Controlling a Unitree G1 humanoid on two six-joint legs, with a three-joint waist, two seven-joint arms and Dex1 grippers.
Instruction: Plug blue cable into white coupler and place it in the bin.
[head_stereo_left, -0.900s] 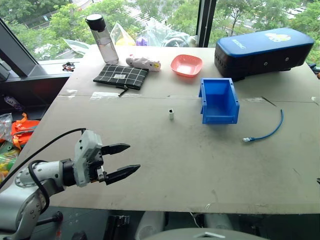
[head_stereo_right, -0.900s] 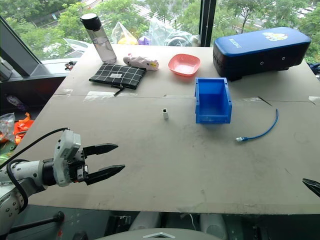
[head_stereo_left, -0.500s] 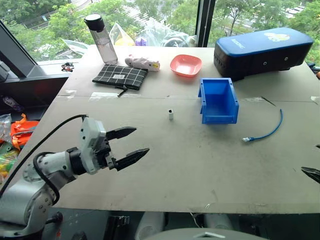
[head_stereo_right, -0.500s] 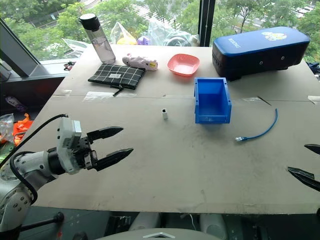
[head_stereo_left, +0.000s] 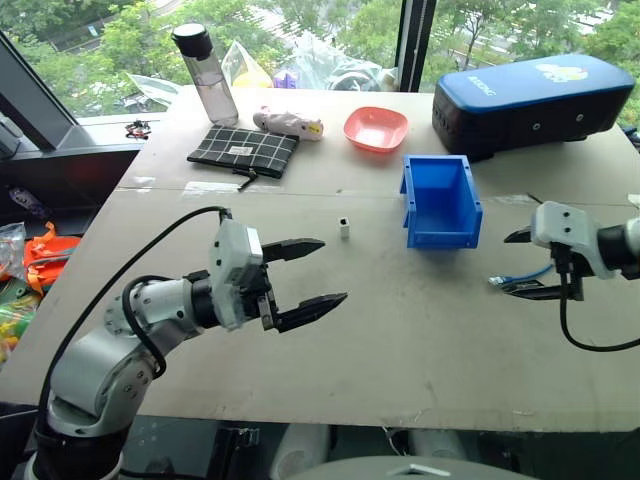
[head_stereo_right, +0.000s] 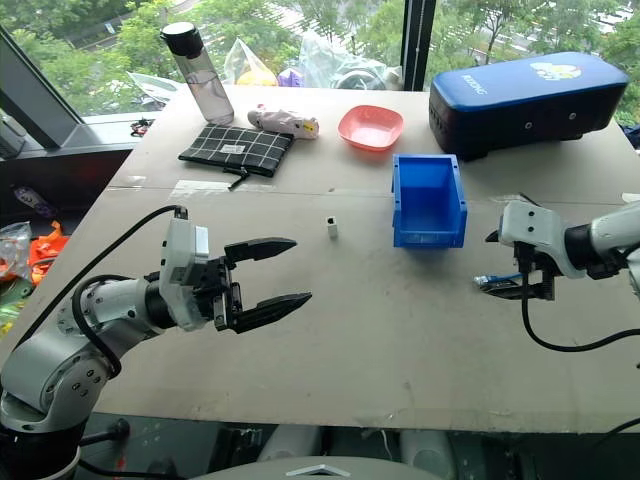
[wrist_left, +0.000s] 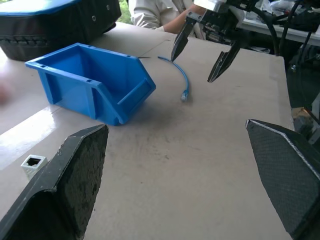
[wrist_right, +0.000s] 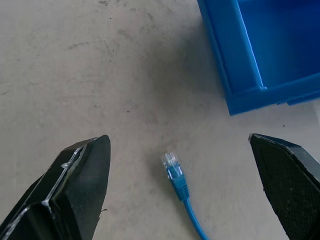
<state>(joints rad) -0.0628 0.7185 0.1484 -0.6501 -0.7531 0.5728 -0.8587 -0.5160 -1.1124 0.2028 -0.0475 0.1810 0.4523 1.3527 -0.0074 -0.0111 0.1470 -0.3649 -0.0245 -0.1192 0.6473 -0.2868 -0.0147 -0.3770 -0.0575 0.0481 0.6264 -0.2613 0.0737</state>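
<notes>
The blue cable (head_stereo_left: 552, 248) lies on the table right of the bin (head_stereo_left: 441, 237), its clear plug (wrist_right: 171, 161) toward the bin. My right gripper (head_stereo_left: 504, 264) hangs open just above the plug end, one finger on each side and no contact. The white coupler (head_stereo_left: 343, 226) stands upright on the bare board, left of the bin. My left gripper (head_stereo_left: 333, 270) is open and empty, held level over the table in front of the coupler and short of it. In the left wrist view the coupler (wrist_left: 31, 162) sits near one finger, with the bin (wrist_left: 90, 85) and cable (wrist_left: 181, 75) beyond.
A pink bowl (head_stereo_left: 375, 128), a large dark-blue case (head_stereo_left: 530, 100), a water bottle (head_stereo_left: 205, 75), a checked pouch (head_stereo_left: 243, 152) and a small soft toy (head_stereo_left: 287, 124) line the far side. A person (wrist_left: 160, 12) sits beyond the table's right edge.
My left gripper has moved forward and to the right over the table, toward the coupler. My right gripper has come in from the right edge to over the cable's plug end. Both stay open.
</notes>
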